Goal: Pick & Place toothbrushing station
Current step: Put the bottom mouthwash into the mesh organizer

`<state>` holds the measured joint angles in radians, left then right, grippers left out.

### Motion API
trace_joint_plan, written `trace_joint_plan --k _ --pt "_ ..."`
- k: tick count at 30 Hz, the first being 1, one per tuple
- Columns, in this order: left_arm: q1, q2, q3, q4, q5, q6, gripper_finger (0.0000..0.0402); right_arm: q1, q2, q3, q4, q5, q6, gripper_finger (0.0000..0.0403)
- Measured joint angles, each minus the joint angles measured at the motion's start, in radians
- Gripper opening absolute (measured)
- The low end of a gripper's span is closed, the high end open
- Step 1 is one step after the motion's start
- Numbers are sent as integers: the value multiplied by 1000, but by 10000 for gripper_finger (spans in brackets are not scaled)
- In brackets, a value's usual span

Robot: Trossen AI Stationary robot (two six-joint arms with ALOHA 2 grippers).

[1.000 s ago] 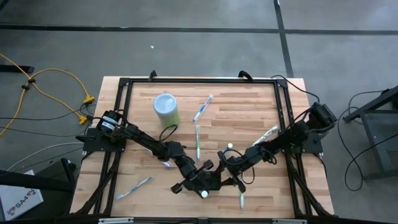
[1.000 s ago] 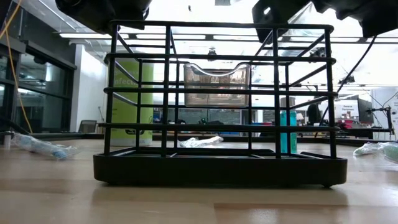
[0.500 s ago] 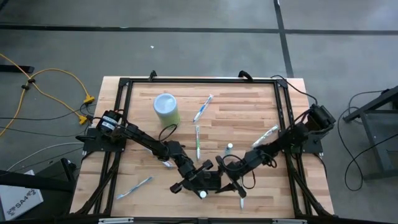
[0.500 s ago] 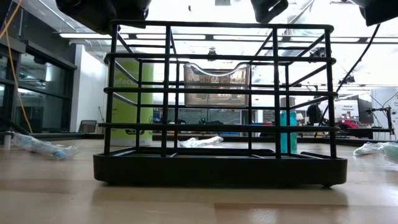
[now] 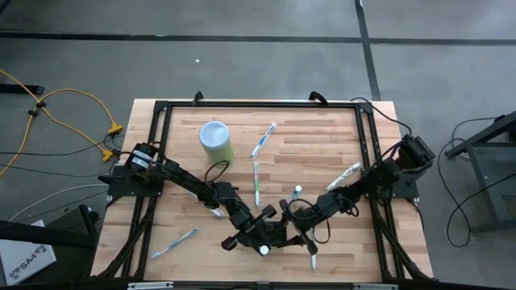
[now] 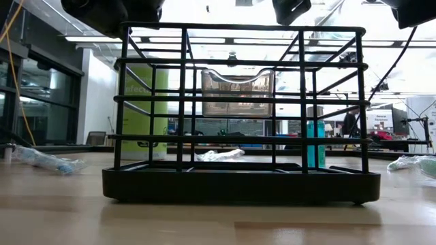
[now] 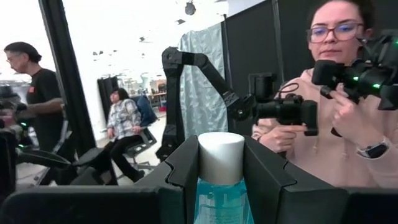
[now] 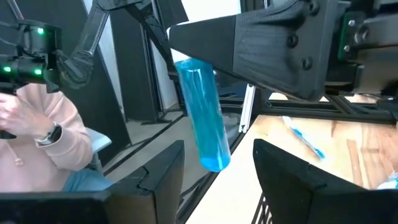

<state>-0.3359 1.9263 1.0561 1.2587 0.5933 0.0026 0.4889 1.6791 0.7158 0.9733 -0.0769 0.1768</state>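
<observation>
Low view puts the black wire toothbrushing station [image 6: 238,184] closest to us. It stands upright on the wooden table [image 6: 61,218], with its solid base flat on the boards and its bars empty. Both grippers hang just above the station's top rail, and neither one touches it.

Over the station's left end is the left gripper [image 5: 260,234]. From its wrist camera we see its fingers [image 7: 267,180] clamped on a clear blue tube [image 7: 221,199] with a white cap, which stands up between them. The right gripper [image 5: 297,225] sits over the station's right end, just beside the left one. Its fingers [image 8: 163,171] are spread apart with nothing between them, and the blue tube hangs in the air ahead of them.

From above, the station is mostly hidden under the two grippers, near the table's front edge. One toothbrush [image 5: 313,259] lies just to the right of the station, and another [image 5: 173,242] lies well off to its left. Behind the station a third toothbrush [image 5: 256,184] lies on the boards, with a small capped tube [image 5: 297,191] near it. Farther back stands a pale green cylinder [image 5: 215,141].

Beyond the table, a person [image 7: 339,118] holds the handles of black jointed control arms.
</observation>
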Motion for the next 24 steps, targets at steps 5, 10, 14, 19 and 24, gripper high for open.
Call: trace_joint_plan --k 5,10,14,19,24 --pt "6 0 0 0 -1 5 90 0 0 0 4 0 -8 184" --pt "22 0 0 0 -2 5 90 0 0 0 16 0 -17 184" --pt "36 0 0 7 -3 1 90 -1 0 0 25 0 -21 184" --pt "53 0 0 7 -5 0 90 -10 0 0 26 0 -24 184" --pt "64 0 0 7 -5 0 90 -27 0 0 26 -3 -22 184"
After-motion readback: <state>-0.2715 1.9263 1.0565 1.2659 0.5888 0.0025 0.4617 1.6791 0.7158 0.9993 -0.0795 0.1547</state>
